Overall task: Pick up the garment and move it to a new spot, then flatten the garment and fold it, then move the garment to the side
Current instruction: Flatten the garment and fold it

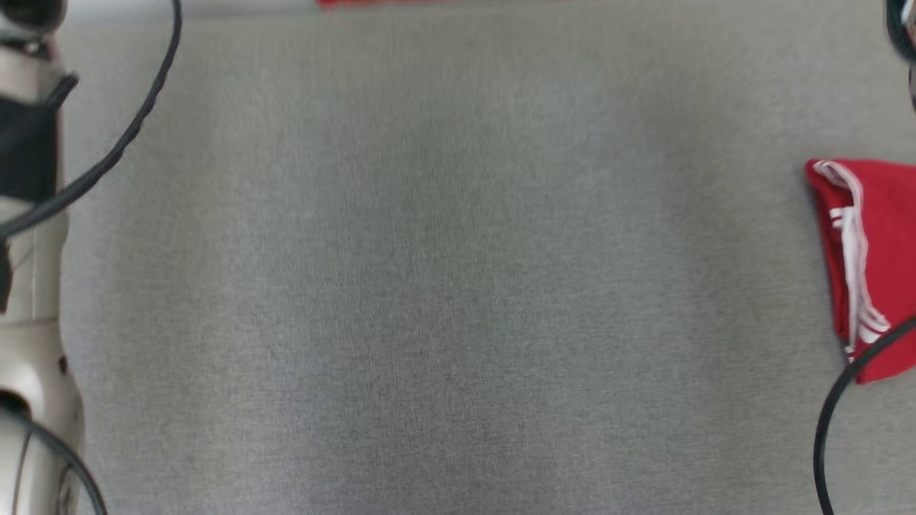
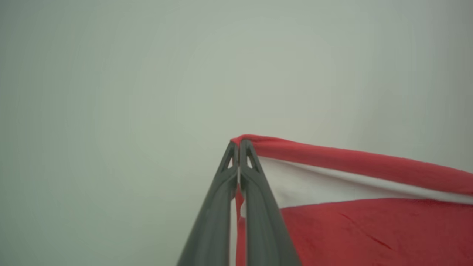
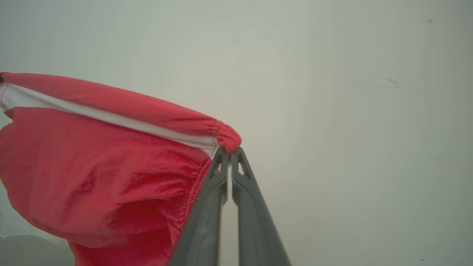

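Garment (image 2: 369, 229) is red with a white band along its edge, and it is held up by two corners of that edge, one in each arm's grip. In the left wrist view the left fingers (image 2: 214, 214) are pressed together and pinch the red hem at their tips. The cloth runs away from them to that view's right, first the hem, then the white band, then plain red below. In the right wrist view the right fingers (image 3: 207, 214) are also pressed together, pinching a gathered corner of the hem. Here the garment (image 3: 111, 177) hangs to that view's left in soft folds. Behind the cloth in both wrist views there is a pale, plain background.

From the head, the pale left forearm (image 1: 28, 286) stands along the left edge with a black cable (image 1: 122, 143) looping beside it. The grey counter (image 1: 444, 286) spreads in front of it. At the right edge lies a folded red piece (image 1: 880, 236) with white stripes, resting on the counter, and a second black cable (image 1: 837, 400) crosses in front of its near corner. At the far edge a thin red strip (image 1: 372, 3) shows; I cannot tell if it belongs to the held garment.
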`<state>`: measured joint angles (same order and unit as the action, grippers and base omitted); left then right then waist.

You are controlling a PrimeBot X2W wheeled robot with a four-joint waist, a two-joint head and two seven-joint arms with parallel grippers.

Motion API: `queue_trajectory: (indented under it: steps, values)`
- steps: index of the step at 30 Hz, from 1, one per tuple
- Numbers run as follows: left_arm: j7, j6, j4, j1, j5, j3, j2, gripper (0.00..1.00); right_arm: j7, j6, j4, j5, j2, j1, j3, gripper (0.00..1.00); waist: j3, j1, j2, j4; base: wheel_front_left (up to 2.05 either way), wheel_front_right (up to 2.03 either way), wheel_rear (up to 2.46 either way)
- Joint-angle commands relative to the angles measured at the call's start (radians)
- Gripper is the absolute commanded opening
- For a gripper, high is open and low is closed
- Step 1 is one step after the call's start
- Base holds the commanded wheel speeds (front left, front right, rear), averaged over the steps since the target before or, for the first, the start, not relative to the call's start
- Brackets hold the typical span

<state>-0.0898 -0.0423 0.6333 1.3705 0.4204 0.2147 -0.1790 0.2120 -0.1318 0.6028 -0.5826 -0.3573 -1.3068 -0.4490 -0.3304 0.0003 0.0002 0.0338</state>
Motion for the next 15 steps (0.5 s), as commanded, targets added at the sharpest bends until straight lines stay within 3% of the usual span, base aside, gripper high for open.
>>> queue_trajectory:
  steps: [1,7,15]
  values:
    - [-0.025,-0.005,0.031,0.021,-0.009,0.004,0.001,0.0,0.015,0.002,0.039,0.019,0.003,-0.025,-0.008,0.0,-0.08,-0.0003,-0.0002,-0.024,0.0,0.0,0.0]
    - [-0.144,-0.047,0.208,0.051,-0.028,0.057,0.058,0.0,0.051,0.002,0.191,0.007,0.057,-0.077,-0.085,0.0,-0.179,-0.0003,-0.0002,-0.045,0.0,0.0,0.0]
    - [-0.176,-0.07,0.269,-0.155,0.005,0.088,0.113,0.0,0.054,0.002,0.158,-0.097,0.036,0.127,-0.14,0.0,-0.21,-0.0003,-0.0002,-0.049,0.0,0.0,0.0]
